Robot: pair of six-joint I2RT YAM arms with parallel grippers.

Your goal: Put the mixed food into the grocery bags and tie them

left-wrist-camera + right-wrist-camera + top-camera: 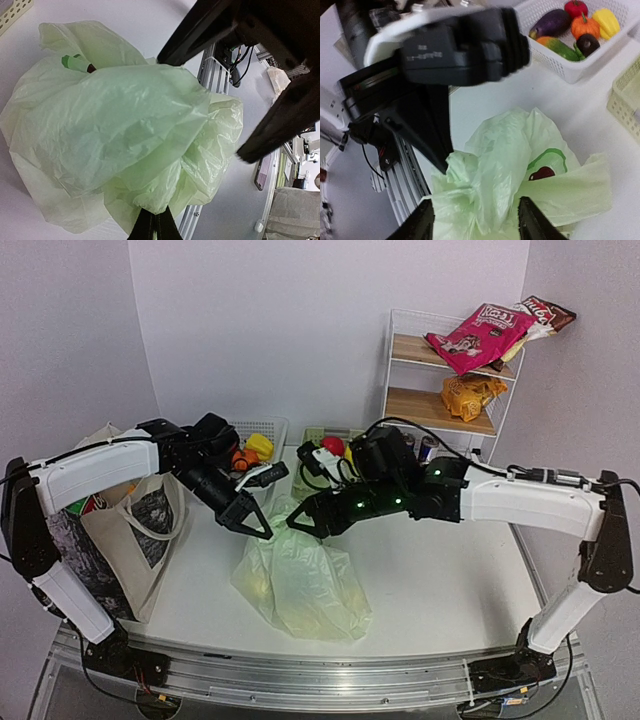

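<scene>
Open tabletop right of bag

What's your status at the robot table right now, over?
Left gripper shut, pinching the green plastic bag at its bunched top. Right gripper open, astride the same bunch. Canvas tote stands apart, left.

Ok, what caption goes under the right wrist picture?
Open right jaws straddle the crumpled pale-green plastic avocado-print bag, white slotted plastic basket of colourful vegetables behind.
</scene>
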